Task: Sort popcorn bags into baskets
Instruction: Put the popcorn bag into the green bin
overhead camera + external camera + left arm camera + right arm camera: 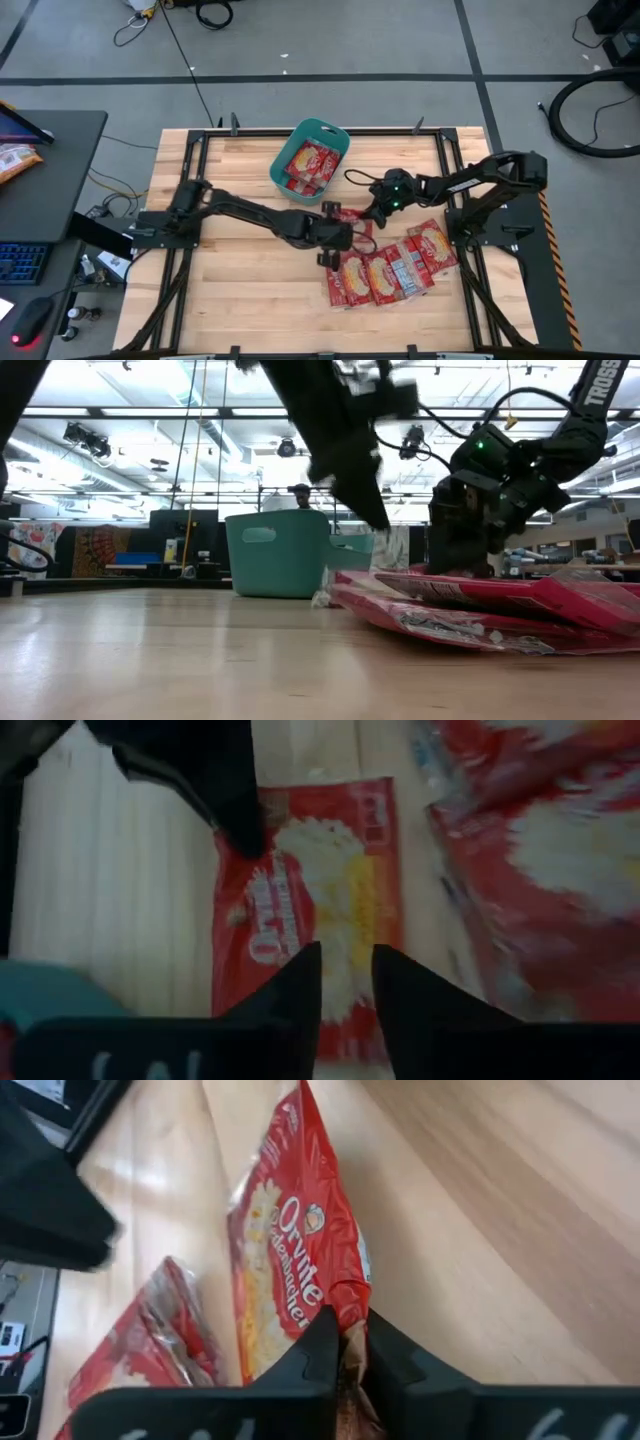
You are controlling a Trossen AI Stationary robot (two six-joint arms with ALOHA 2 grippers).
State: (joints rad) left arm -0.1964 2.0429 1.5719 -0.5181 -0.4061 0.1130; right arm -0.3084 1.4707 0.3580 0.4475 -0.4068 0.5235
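Observation:
A red popcorn bag with a cream-yellow panel [290, 1250] lies between the two grippers, in front of the teal basket [335, 135]. My right gripper [346, 1330] is shut on its right end. My left gripper [346, 975] hangs over the same bag [320, 890], fingers a narrow gap apart, touching nothing that I can see. Several more bags [395, 268] lie overlapping in a row on the table toward the near right. Two or so bags [308, 165] lie inside the basket. My right gripper pinches the bag between its two fingers at one short end, near a corner [345, 1295]. The fingers [240, 825] come slanting down from the table's right. That end is raised a little, and the bag's other end [298, 1100] stays down on the table.
The basket [280, 555] stands at the table's far edge, left of the right gripper. The row of bags [480, 610] fills the near right of the table. The two arms almost meet at the centre. The table's near left [230, 290] is bare wood.

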